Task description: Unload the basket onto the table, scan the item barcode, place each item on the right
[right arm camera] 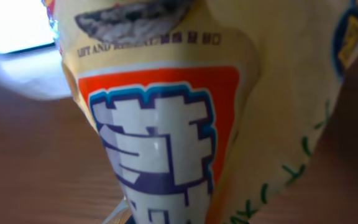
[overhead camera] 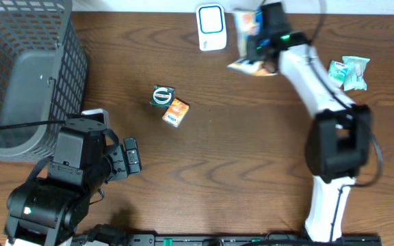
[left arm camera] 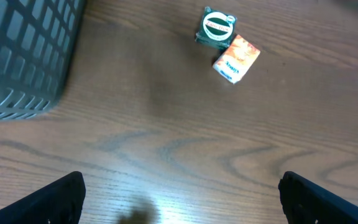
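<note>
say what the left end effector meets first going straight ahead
Probably the bare table; the orange box and green tin lie farther ahead of the left end effector, though depth is unclear.

The table [overhead camera: 238,150] is brown wood with a plain grain and a soft sheen, and the basket [overhead camera: 19,68] at the upper left is matt grey plastic mesh. The snack packet [right arm camera: 166,124] filling the right wrist view is glossy, creased printed film. The scanner [overhead camera: 211,27] at top centre is smooth white plastic, and the orange box [overhead camera: 176,112] near the middle looks like printed card.
</note>
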`<state>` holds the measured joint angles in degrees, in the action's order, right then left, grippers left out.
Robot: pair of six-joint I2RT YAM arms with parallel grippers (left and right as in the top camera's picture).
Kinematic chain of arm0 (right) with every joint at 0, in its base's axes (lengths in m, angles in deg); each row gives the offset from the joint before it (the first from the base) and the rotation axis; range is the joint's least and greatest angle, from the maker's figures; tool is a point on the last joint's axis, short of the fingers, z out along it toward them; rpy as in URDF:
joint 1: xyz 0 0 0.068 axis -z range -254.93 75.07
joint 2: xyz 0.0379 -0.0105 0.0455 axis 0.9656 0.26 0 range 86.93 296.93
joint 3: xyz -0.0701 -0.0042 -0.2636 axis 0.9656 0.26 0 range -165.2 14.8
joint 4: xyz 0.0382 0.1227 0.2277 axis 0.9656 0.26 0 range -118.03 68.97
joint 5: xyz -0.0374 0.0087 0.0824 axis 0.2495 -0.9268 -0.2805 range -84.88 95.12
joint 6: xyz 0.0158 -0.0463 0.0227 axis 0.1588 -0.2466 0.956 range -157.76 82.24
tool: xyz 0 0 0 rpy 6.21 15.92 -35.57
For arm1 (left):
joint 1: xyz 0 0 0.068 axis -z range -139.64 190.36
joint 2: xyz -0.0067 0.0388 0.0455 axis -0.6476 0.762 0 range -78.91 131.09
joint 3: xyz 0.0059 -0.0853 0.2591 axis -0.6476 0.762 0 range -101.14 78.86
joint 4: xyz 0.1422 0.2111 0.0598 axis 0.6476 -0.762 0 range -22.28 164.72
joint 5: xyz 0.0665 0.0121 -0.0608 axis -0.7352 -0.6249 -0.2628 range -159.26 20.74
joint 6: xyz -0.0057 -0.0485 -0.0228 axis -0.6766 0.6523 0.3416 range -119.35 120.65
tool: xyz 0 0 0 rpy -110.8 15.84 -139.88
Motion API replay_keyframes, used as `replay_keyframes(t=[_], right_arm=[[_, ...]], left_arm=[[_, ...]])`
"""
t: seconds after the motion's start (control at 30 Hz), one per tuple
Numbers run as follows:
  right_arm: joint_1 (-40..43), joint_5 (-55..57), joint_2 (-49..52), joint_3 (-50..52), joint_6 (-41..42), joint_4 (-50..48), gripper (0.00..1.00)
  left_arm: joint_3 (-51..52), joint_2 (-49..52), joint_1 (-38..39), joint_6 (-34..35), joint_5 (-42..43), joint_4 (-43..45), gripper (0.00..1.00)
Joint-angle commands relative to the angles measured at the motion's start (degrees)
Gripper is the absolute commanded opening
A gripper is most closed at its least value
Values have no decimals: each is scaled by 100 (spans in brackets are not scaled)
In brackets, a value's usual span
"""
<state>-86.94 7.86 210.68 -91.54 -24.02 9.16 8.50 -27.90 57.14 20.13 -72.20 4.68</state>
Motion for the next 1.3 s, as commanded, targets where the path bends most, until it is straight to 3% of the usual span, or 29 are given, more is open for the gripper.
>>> replay_keyframes(t=[0.0,0.17,0.2,0.27,0.3,0.37,0.43,0.67,0.87,1.1,1.27], right_arm=[[632,1414,-651,-81,-1099,358,1],[1338,2048,-629,-28,-1189,1043,2],[1473,1908,-629,4,-1191,1097,10],[1703,1589,-629,48,-1189,1174,42],[1803,1401,-629,74,-1187,1196,52],[1956,988,-629,107,-1161,1252,69],[2039,603,-629,109,-1137,1329,75],[1904,-1899,-629,109,-1104,1502,76],[1244,-4288,-629,109,-1102,1655,76],[-273,-3628,-553,116,-986,1657,71],[-1189,-2511,-271,116,476,1600,62]], left_arm=[[4,-15,-9,-13,-7,4,98],[4,-15,-9,-13,-7,4,98],[4,-15,-9,-13,-7,4,98],[4,-15,-9,-13,-7,4,98],[4,-15,-9,-13,-7,4,98],[4,-15,-9,-13,-7,4,97],[4,-15,-9,-13,-7,4,98],[4,-15,-9,-13,-7,4,97],[4,-15,-9,-13,-7,4,98],[4,-15,-9,-13,-7,4,98],[4,-15,-9,-13,-7,4,98]])
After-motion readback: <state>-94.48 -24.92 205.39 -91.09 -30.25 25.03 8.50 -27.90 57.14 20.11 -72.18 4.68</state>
